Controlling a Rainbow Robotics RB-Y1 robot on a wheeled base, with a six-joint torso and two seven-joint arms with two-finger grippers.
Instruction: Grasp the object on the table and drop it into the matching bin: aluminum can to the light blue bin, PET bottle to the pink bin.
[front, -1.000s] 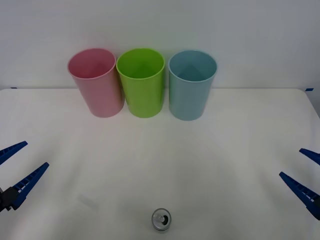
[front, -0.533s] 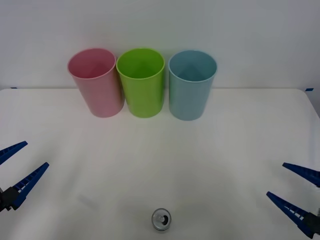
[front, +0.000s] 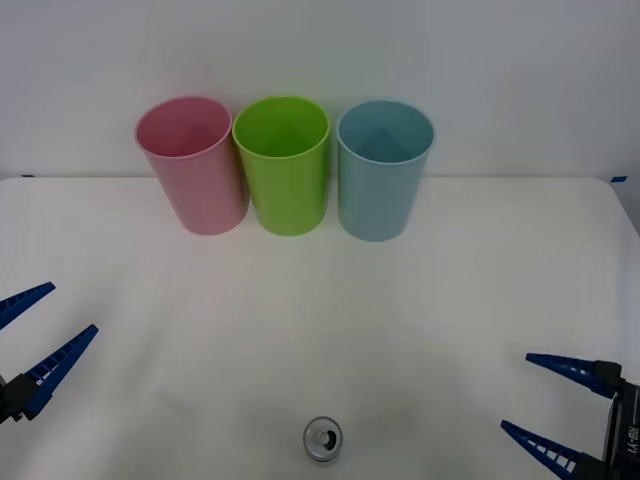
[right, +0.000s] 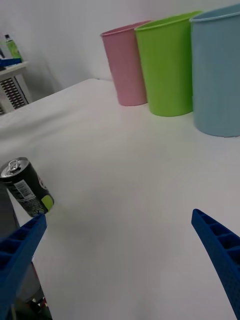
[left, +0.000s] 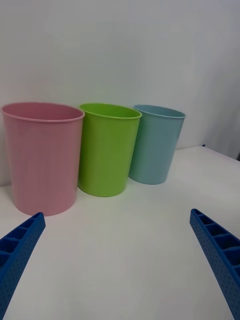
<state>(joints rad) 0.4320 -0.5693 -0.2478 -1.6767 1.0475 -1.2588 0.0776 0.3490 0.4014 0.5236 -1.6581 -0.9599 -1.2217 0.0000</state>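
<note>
A small aluminum can (front: 322, 439) (right: 26, 187) stands upright near the table's (front: 400, 320) front edge, its shiny pull-tab top up and its sides dark. At the back stand the pink bin (front: 192, 164) (right: 128, 63) (left: 42, 156) on the left and the light blue bin (front: 382, 168) (right: 218, 72) (left: 155, 143) on the right. My right gripper (front: 548, 412) (right: 119, 255) is open, low over the table to the right of the can and turned toward it. My left gripper (front: 38, 333) (left: 116, 255) is open at the table's left edge, facing the bins.
A lime green cup (front: 284, 163) (right: 167, 64) (left: 107, 148) stands between the two bins, close against both. A white wall rises right behind the row. In the right wrist view, a shelf with a green bottle (right: 12, 47) shows beyond the table's far side.
My right gripper has moved left and toward the table's front edge, nearing the can. The left gripper, the can and the cups have stayed put.
</note>
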